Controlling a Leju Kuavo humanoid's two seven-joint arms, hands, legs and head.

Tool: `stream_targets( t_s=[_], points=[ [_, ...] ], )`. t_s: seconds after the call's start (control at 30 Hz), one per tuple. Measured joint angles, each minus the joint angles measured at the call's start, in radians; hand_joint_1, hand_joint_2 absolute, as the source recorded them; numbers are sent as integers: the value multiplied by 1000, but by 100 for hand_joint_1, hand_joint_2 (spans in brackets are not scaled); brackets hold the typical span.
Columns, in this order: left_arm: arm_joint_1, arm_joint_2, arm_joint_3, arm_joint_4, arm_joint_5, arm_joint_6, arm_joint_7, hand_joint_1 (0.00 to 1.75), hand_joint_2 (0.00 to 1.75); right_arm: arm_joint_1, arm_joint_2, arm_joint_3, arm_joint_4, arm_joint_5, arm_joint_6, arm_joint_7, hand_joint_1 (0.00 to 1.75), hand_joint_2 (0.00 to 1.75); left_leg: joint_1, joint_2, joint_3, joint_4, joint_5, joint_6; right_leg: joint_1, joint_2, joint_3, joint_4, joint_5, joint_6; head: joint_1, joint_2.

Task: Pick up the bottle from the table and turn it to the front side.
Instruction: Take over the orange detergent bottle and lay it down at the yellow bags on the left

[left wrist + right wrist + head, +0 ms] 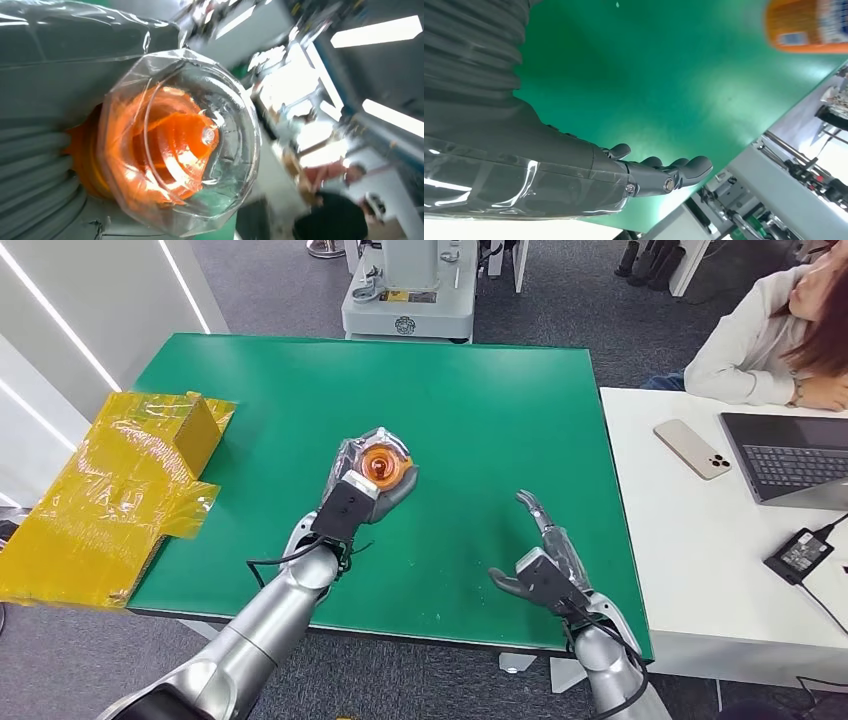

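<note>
My left hand grips an orange bottle with a clear cap and holds it above the middle of the green table, its top pointing up at my head camera. Close behind the hand, the left wrist view shows the bottle with its clear dome cap over the orange nozzle, and the hand wrapped around it. My right hand hovers open over the table's near right part, fingers stretched and apart. The right wrist view shows those fingers holding nothing, and the bottle's orange label farther off.
A yellow taped cardboard box lies on the table's left edge. To the right stands a white desk with a phone, a laptop and a charger; a person sits behind it. A machine base stands beyond the table.
</note>
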State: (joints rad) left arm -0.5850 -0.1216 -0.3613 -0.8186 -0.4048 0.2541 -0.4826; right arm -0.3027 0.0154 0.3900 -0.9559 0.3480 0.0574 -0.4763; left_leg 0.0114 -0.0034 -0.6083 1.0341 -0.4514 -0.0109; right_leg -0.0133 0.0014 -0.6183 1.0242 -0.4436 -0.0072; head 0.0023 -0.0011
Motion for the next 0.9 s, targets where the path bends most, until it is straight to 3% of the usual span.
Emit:
stream_targets(
  t_s=[0.17, 0.3, 0.37, 0.43, 0.57, 0.63, 0.77, 0.9],
  points=[
    [-34, 34, -1, -16, -218, 176, 33, 175, 175, 0, -8, -2, -17, -5, 1, -8, 0, 175, 0, 0, 0, 0, 0, 0, 0, 0, 0, 0, 0, 0, 0, 0],
    [-94, 69, -24, -12, -737, 389, 236, 175, 175, -5, -10, 0, -19, -13, -6, -17, 0, 175, 0, 0, 0, 0, 0, 0, 0, 0, 0, 0, 0, 0, 0, 0],
    [-122, 90, -31, -10, -993, 411, 342, 175, 175, -9, -10, 1, -22, -13, -17, -24, 0, 175, 0, 0, 0, 0, 0, 0, 0, 0, 0, 0, 0, 0, 0, 0],
    [-144, 114, -44, -8, -1123, 413, 429, 175, 175, -9, -10, 2, -32, -12, -26, -27, 0, 175, 0, 0, 0, 0, 0, 0, 0, 0, 0, 0, 0, 0, 0, 0],
    [-224, 174, -160, 56, -1159, 413, 620, 175, 175, -2, -18, 1, -71, -13, -38, -26, 0, 175, 0, 1, 0, 0, 1, 0, 0, 0, 0, 0, 0, -1, 0, 0],
    [-265, 202, -237, 110, -1161, 412, 676, 175, 175, 5, -26, -1, -95, -14, -39, -26, 0, 175, 0, 0, 0, 0, 1, -1, 0, 0, 0, 0, 0, -1, 0, 0],
    [-310, 245, -343, 205, -1163, 398, 719, 175, 175, 37, -42, -11, -147, -14, -45, -22, 0, 175, 0, 1, 0, 0, 1, -1, 0, 2, 0, 1, 1, -1, 0, 0],
    [-314, 295, -354, 278, -1124, 366, 702, 175, 175, 105, -53, -35, -217, -8, -57, -19, 0, 175, 0, 3, 0, 0, 0, -1, 0, 3, -1, 1, 0, -1, 0, 0]
  ],
)
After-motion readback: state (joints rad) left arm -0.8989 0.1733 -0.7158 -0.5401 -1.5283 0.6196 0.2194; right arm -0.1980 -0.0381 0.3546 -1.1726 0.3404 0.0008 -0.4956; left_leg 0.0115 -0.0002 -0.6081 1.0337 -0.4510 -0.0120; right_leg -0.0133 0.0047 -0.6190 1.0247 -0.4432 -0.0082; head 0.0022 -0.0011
